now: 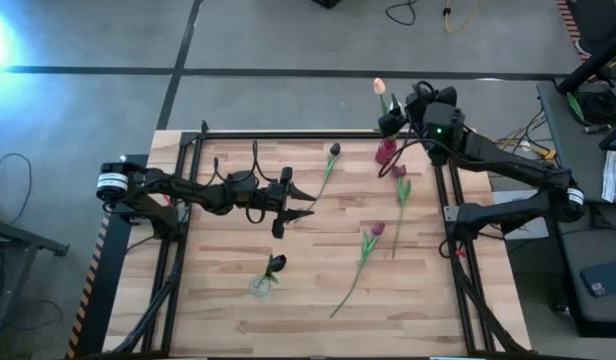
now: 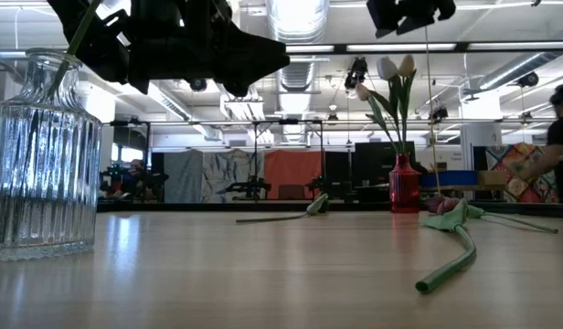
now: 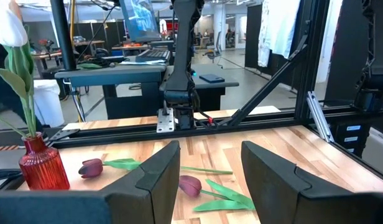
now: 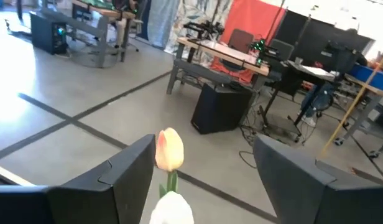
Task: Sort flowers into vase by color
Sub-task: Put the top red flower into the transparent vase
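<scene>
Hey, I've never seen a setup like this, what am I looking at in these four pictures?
Two dark robot arms work at a wooden table, sorting fake tulips by colour. One picture looks straight down, one looks level across the tabletop, and two come from cameras on the wrists. The left end effector hangs open over the middle, holding nothing. The right end effector is open above the red vase, which holds pale tulips. A clear glass vase holds one dark tulip. Three dark tulips lie loose on the table.

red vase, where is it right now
In the high view the red vase stands at the table's far edge on the right side, holding pale tulips, directly under the open right gripper, with a maroon tulip lying just beside it.
</scene>
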`<state>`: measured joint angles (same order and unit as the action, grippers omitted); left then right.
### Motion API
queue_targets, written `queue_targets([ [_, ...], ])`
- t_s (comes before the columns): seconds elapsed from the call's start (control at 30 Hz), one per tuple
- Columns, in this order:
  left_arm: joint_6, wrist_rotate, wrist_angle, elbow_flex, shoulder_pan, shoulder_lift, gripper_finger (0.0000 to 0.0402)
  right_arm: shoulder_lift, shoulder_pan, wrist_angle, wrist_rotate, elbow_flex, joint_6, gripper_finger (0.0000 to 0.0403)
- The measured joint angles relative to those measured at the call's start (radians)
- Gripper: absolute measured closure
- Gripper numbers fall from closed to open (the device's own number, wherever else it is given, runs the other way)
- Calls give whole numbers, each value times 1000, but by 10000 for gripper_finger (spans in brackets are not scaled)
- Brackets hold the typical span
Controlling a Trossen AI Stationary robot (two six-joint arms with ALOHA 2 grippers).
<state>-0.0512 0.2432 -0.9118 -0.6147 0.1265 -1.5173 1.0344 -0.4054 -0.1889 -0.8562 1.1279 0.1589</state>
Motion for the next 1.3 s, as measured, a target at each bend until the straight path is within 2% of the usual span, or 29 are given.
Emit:
queue_targets([
  [0.13, -16, 0, 7, 0, 0, 0, 244, 0, 35, -1, 0, 41, 63, 162],
  [0.23, -38, 0, 43, 0, 2, 10, 244, 0, 79, -6, -8, 71, 120, 193],
  [0.4, -46, -45, 214, -32, 5, 31, 252, -7, 171, -57, -8, 93, 142, 285],
  [0.53, -55, -79, 382, -70, 5, 31, 280, -16, 248, -108, -8, 91, 157, 373],
  [0.57, -61, -80, 412, -78, 5, 31, 288, -19, 270, -126, -9, 89, 156, 383],
  [0.67, -71, -80, 455, -83, 5, 31, 317, -30, 338, -172, -19, 83, 136, 390],
  [0.77, -71, -80, 470, -84, 5, 31, 344, -47, 420, -201, -78, 61, 108, 394],
  [0.97, -67, -80, 515, -83, 3, 26, 384, -89, 598, -211, -148, -49, 2, 394],
  [1.2, -42, -79, 522, -83, 2, -38, 400, -98, 777, -247, -165, -197, -295, 394],
  [1.3, -23, -79, 514, -82, 1, -69, 400, -94, 827, -333, -165, -236, -473, 394],
])
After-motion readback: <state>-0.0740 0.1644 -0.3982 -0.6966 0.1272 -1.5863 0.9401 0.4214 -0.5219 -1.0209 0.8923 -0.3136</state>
